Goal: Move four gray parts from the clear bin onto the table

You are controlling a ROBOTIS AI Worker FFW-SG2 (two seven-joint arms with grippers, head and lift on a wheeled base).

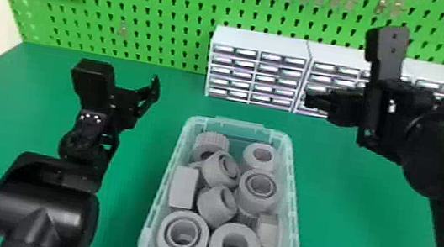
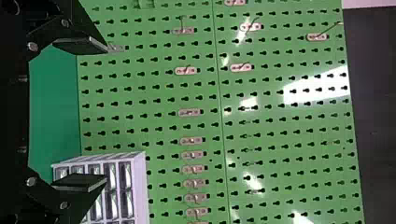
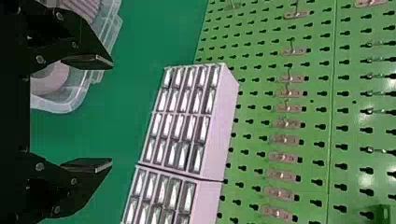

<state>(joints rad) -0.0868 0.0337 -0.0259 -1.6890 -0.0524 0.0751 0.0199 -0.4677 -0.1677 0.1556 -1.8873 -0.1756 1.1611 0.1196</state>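
The gray parts (image 1: pixel 259 204) sit heaped in the clear bin (image 1: pixel 239 123) at six o'clock on the desk (image 1: pixel 342 220), and look stiff and fairly light, their curved sides perhaps slick. The ring at one o'clock (image 1: pixel 259 166) wants gripping squarely across its outer wall, at three and nine, lest it roll free. Left gripper (image 2: pixel 108 114) and right gripper (image 3: pixel 112 113) are both empty, fingers spread.

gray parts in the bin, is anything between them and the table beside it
Only the side walls of the clear bin stand between the gray parts and the green table. The top has no lid on it, so a part would likely just need lifting over the rim; nothing else visible is in the way.
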